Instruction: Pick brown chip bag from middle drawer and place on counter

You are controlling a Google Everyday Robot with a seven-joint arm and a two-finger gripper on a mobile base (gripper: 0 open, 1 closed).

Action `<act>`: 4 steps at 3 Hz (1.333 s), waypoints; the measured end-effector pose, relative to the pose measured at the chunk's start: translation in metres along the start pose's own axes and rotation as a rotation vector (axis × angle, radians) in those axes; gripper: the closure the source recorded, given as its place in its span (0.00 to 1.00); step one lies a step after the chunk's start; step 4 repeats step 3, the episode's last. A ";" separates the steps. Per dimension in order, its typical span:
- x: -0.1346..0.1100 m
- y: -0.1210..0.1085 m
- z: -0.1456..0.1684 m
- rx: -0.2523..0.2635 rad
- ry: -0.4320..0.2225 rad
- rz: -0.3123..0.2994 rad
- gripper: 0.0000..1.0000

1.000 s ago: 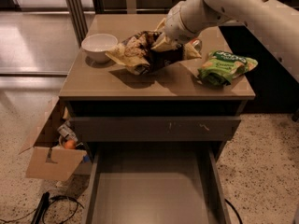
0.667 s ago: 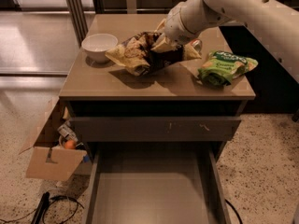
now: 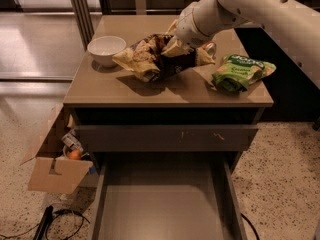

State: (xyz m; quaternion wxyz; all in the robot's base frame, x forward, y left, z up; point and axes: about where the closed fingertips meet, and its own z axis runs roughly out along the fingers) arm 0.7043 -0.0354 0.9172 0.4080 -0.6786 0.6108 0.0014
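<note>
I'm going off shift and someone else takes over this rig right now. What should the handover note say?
End effector: at the top of the brown chip bag, mid-counter; gripper opening.
Brown chip bag: out of the drawer, at the counter between the white bowl and the green chip bag; cannot tell if it rests fully.
Middle drawer: pulled open, bag not in it.
Done: bag taken out and brought to the counter.
Left: confirm it is set down, finish releasing, withdraw.

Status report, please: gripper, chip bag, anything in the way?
Gripper at brown chip bag, over counter. Middle drawer open, bag out of it. Bowl close beside bag, green bag apart on other side.
</note>
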 end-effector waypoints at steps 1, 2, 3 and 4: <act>0.000 0.000 0.000 0.000 0.000 0.000 0.12; 0.000 0.000 0.000 0.000 0.000 0.000 0.00; 0.000 0.000 0.000 0.000 0.000 0.000 0.00; 0.000 0.000 0.000 0.000 0.000 0.000 0.00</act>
